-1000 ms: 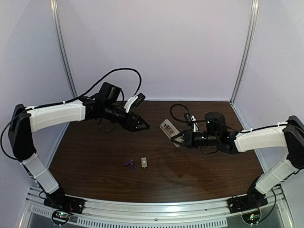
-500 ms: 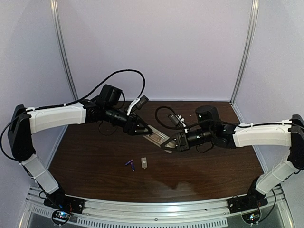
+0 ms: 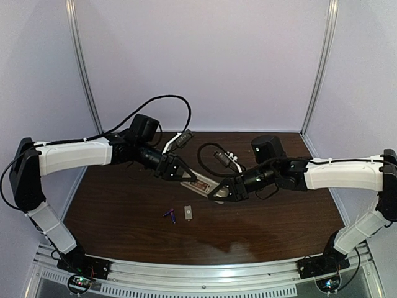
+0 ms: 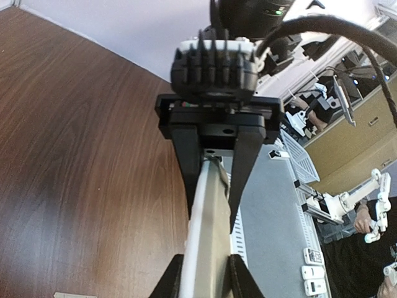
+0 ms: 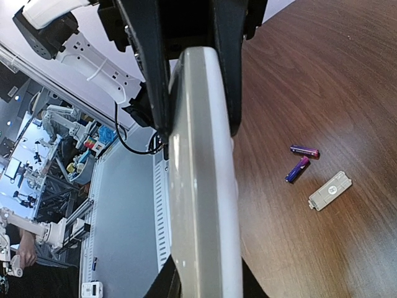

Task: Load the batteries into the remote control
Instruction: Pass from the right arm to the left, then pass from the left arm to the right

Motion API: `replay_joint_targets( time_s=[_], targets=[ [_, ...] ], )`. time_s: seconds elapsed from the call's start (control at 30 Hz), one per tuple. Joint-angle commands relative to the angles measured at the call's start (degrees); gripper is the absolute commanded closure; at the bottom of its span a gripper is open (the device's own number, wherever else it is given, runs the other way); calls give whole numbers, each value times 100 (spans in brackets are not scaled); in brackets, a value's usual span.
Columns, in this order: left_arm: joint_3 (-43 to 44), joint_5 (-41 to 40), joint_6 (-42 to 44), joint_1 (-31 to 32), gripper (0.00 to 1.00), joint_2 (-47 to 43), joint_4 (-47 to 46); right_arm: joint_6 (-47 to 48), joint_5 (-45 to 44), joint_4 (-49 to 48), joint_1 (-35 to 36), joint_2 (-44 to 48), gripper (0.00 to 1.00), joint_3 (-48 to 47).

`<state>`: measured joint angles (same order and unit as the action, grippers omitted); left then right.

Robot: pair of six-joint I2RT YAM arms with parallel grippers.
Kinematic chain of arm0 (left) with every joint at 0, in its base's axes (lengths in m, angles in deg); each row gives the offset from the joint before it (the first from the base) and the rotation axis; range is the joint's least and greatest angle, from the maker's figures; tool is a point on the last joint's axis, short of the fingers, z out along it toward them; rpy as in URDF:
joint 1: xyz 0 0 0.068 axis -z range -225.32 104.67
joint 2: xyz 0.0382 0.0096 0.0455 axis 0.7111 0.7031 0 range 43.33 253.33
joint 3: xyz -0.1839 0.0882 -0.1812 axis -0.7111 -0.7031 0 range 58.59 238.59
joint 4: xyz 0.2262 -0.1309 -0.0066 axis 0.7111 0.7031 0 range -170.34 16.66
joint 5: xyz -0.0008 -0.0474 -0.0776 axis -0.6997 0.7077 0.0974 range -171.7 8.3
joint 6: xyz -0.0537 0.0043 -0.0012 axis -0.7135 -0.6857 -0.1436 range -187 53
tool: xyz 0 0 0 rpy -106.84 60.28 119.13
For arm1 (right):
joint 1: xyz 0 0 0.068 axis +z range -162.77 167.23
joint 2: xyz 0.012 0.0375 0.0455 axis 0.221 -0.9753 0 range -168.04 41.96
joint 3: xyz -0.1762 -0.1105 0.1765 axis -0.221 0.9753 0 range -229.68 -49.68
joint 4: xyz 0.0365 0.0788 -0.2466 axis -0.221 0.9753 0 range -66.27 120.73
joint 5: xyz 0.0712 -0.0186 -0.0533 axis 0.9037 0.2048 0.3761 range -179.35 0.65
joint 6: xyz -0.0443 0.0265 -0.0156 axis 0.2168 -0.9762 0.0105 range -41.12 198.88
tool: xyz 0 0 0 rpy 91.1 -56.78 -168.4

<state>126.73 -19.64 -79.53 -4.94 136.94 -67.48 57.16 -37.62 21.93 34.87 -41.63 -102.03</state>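
Okay, clamping remote control (image 3: 201, 185) at opposite ends with left gripper (image 3: 183, 177) and right gripper (image 3: 219, 191); batteries (image 3: 170, 215) loose on table (image 3: 267, 230).

Remote control (image 3: 200, 184) gripped between left tool (image 3: 179, 176) and right tool (image 3: 218, 192); batteries (image 3: 170, 215) lying on table (image 3: 260, 230) nearby.

remote control (image 3: 200, 184) between left claw (image 3: 183, 176) and right claw (image 3: 218, 192), batteries (image 3: 169, 215) in front, cover piece (image 3: 188, 213) right of them

Two batteries (image 3: 170, 215), one remote control (image 3: 199, 185), one cover piece (image 3: 188, 213) (grey-white)
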Motion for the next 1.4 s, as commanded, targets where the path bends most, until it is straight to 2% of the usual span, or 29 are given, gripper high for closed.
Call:
replay_joint_targets(
  time_s=[0.0, 0.07, 0.1, 0.13, 0.17, 0.23, 0.4, 0.43, 0.67, 0.9, 1.17, 1.37],
  targets=[
    [-83, 158, -78, 40, 91, -208, -233, 173, -2, 137, 32, 64, 100, -241],
    [-70, 177, -122, 35, 99, -227, -275, 229, -40, 203, 26, 97, 97, -300],
    [-72, 185, -180, 36, 100, -236, -340, 250, -68, 286, 22, 112, 94, -323],
    [-81, 191, -285, 40, 100, -245, -426, 262, -93, 321, 22, 141, 87, -356],
    [-86, 199, -375, 40, 100, -250, -525, 264, -108, 339, 6, 161, 73, -376],
    [-111, 158, -547, 32, 100, -290, -742, 220, -134, 354, -40, 231, 55, -418],
    [-222, 66, -1141, -99, 100, -477, -1556, 1, -439, 259, -279, 686, 24, -408],
    [-279, 40, -1323, -133, 100, -536, -1803, -61, -472, 208, -337, 788, 22, -381],
    [-877, -239, -2864, -291, 100, -831, -4252, -913, -808, -1184, -637, 1277, 21, 61],
    [-1710, -1284, -4241, -294, 100, -1095, -6621, -1954, -902, -3031, -622, 1236, 22, 535],
    [-2209, -2035, -5051, -285, 100, -1002, -8125, -2525, -1510, -4260, -419, 821, 32, 615],
    [-2393, -2331, -5233, -239, 100, -969, -8545, -2669, -2013, -4749, -302, 439, 34, 456]
  ],
)
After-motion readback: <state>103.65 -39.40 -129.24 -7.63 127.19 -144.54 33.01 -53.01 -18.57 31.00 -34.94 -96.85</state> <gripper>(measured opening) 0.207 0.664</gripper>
